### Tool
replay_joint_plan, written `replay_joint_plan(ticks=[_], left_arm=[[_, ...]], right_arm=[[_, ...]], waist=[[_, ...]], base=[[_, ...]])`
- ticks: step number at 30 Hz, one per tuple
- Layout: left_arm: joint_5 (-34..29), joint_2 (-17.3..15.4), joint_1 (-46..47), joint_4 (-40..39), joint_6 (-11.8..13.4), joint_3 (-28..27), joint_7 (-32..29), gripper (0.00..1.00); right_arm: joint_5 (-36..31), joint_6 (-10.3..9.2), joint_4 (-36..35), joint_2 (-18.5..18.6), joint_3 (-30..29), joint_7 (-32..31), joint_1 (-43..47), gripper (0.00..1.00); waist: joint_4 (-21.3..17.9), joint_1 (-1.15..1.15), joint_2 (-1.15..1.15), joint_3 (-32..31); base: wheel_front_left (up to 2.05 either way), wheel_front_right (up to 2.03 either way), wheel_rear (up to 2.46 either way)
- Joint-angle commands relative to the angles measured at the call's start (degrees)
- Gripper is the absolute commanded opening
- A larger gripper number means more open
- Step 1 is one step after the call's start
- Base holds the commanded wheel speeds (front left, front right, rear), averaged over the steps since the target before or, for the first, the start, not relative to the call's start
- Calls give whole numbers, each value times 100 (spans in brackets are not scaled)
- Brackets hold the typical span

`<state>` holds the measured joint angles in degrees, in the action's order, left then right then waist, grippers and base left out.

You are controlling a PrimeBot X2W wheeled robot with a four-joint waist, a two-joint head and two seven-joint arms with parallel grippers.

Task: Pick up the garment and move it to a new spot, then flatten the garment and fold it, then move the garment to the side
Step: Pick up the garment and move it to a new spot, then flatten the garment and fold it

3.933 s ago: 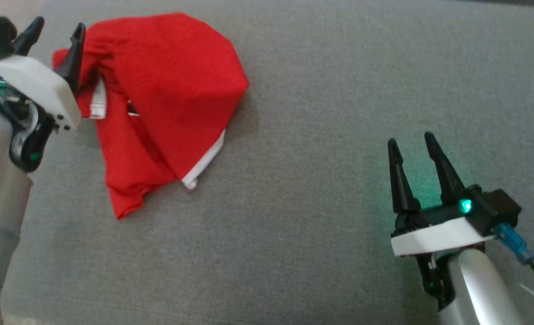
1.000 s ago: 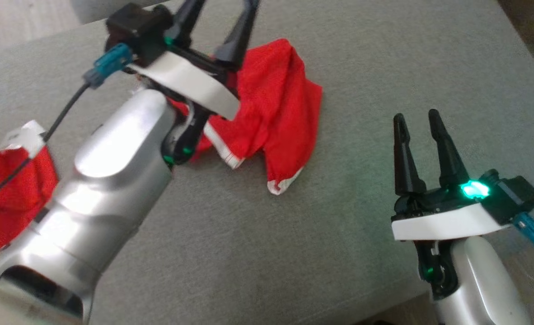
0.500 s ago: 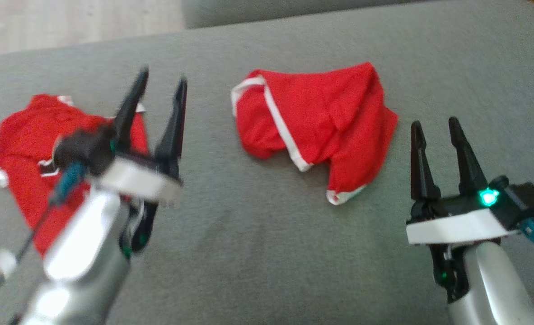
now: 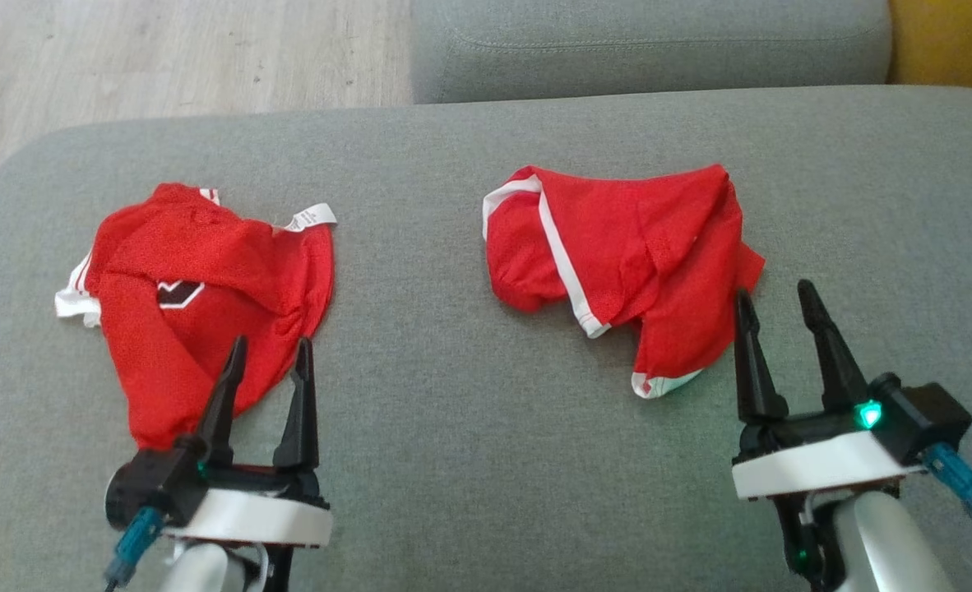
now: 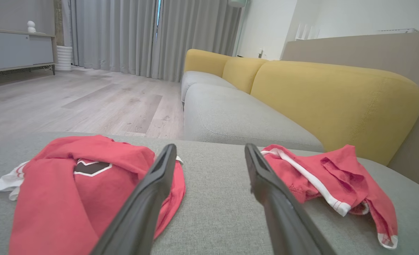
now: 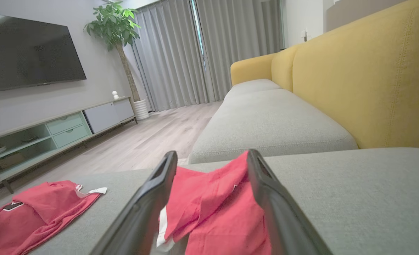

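Left tool (image 4: 271, 340) has withdrawn, gaping empty like right tool (image 4: 773, 290); limp, light garment (image 4: 642, 238) wants pinching at its white-trimmed edge (image 4: 564, 267).

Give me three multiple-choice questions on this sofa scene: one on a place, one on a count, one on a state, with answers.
1. Where is the logo garment? A) by the left gripper B) on the floor C) on the backrest
2. How many red garments lie on the cushion? A) one B) two C) three
3. The right gripper is: A) shut on cloth B) open, empty C) shut, empty
Answers: 1 A, it lies just beyond that gripper. 2 B, that one plus the striped garment. 3 B, fingers apart, gripping nothing.
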<state>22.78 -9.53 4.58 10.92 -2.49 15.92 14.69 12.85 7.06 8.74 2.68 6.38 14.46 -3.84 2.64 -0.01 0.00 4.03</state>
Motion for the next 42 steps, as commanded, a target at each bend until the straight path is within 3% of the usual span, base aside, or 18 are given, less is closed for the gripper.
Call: replay_joint_plan(ticks=[1, 9, 17, 28, 38, 39, 40, 41, 42], left_arm=[[-166, 101, 186, -229, -111, -394, 30, 100], [-494, 395, 260, -143, -382, -662, 30, 100], [-580, 546, 327, 0, -483, -672, 30, 100], [-537, 618, 428, 122, -498, -449, 30, 100], [-504, 636, 459, 137, -499, -383, 30, 100], [-504, 637, 463, 139, -499, -385, 30, 100], [-502, 638, 467, 141, -499, -389, 30, 100], [-500, 639, 470, 143, -499, -395, 30, 100], [-500, 640, 469, 145, -499, -408, 30, 100]], right_arm=[[-34, 43, -146, 20, 133, 54, -78, 100], [-321, 43, 39, 20, 342, 54, -174, 100], [-624, 43, 1352, 20, 656, 26, -701, 100], [638, 43, 2968, 20, 1006, -286, -1594, 100], [1597, 43, 3709, 20, 1294, -78, -2202, 100], [1662, 43, 3753, 20, 1317, -55, -2245, 89], [1713, 43, 3797, 20, 1346, -34, -2282, 55], [1724, 43, 3827, 20, 1389, -13, -2318, 0], [1738, 43, 3846, 20, 1430, 5, -2347, 0]], waist=[[9, 1, 0, 13], [172, 1, 0, 84], [489, 1, 0, 304], [866, 1, 0, 431], [1001, 1, 0, 523], [1000, 1, 0, 527], [996, 1, 0, 528], [987, 1, 0, 526], [968, 1, 0, 516]], base=[[0, 0, 0], [0, 0, 0], [0, 0, 0], [0, 0, 0], [0, 0, 0], [0, 0, 0], [0, 0, 0], [0, 0, 0], [0, 0, 0]])
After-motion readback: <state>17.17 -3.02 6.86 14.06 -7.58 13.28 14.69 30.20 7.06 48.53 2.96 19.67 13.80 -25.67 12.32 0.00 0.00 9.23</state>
